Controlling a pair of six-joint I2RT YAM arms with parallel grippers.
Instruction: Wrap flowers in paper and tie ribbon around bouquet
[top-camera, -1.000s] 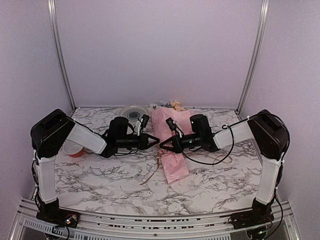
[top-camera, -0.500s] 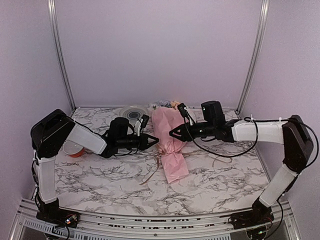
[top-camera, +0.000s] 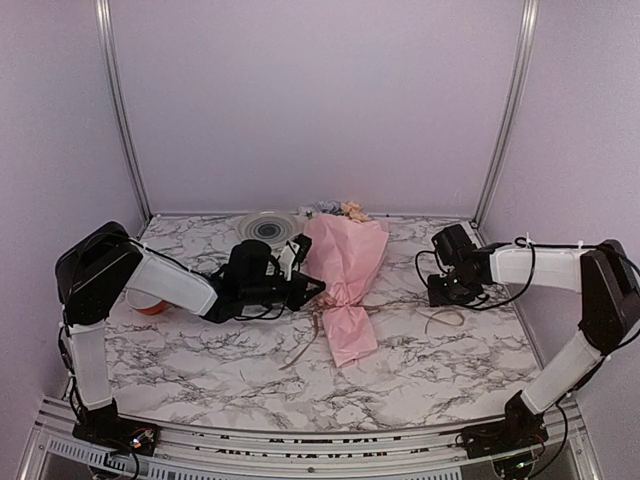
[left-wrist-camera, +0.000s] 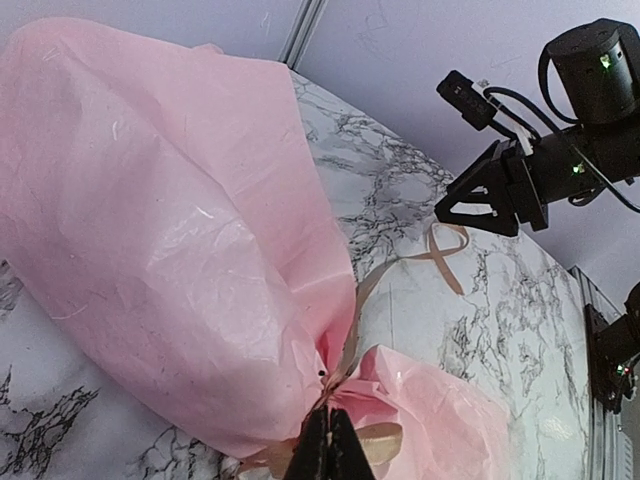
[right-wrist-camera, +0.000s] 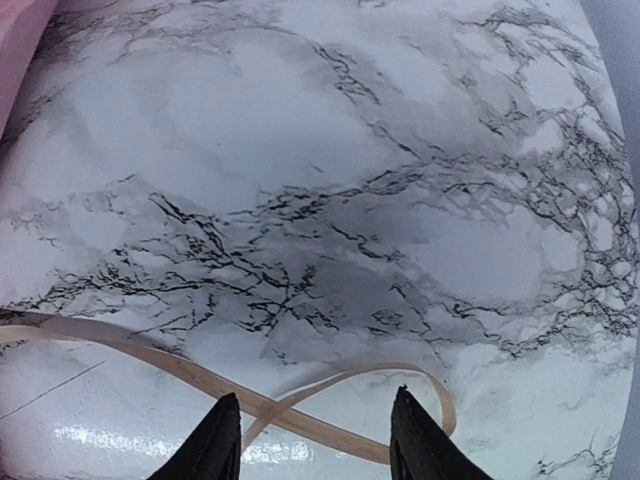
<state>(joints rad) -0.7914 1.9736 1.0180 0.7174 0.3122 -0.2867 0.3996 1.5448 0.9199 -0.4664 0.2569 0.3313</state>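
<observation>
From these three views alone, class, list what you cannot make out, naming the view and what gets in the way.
1. Flowers: top view, too small to tell apart; left wrist view, hidden inside the paper.
2. Ribbon knot: left wrist view, the shut left gripper covers the crossing, so tied or not is unclear.
3. Orange thing: top view, mostly behind the left arm.
4. Ribbon's end: right wrist view, cut off by the left edge.
</observation>
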